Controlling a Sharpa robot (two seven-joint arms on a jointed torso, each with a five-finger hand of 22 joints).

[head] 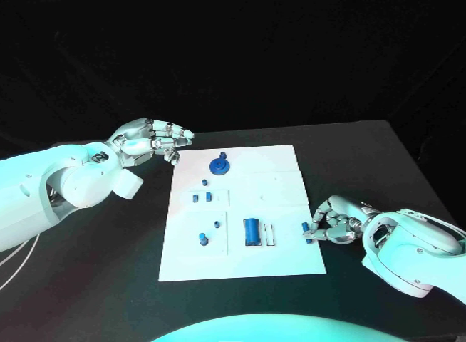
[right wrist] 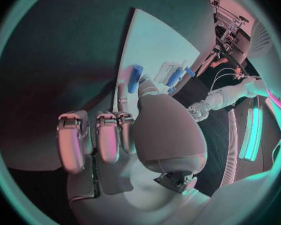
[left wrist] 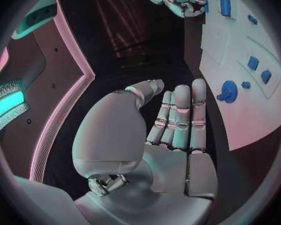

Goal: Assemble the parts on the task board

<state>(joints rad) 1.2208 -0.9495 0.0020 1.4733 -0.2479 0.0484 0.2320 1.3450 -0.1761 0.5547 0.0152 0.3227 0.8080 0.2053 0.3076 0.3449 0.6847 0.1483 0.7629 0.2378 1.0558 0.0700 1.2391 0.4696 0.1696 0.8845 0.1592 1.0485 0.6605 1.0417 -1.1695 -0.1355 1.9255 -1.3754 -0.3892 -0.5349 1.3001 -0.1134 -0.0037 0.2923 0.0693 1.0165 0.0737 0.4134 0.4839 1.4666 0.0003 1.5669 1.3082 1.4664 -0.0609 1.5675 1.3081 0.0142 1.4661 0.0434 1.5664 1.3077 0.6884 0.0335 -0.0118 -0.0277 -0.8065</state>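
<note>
The white task board (head: 284,187) lies in the middle of the black table. On it are a round blue knob (head: 219,167), several small blue pieces such as one (head: 196,198), and a larger blue block (head: 253,229). My right hand (head: 339,222) is at the board's right edge and pinches a small blue peg (head: 308,236) between thumb and finger; the peg (right wrist: 135,78) stands over the board (right wrist: 159,40). My left hand (head: 151,140) hovers off the board's far left corner, holding nothing; its fingers (left wrist: 181,115) lie straight, thumb apart.
A pale slot (head: 269,234) sits beside the blue block, close to the right hand. Bare black table (head: 367,153) surrounds the board. The left wrist view shows the knob (left wrist: 228,91), the board (left wrist: 240,115) and the right hand (left wrist: 178,0) beyond.
</note>
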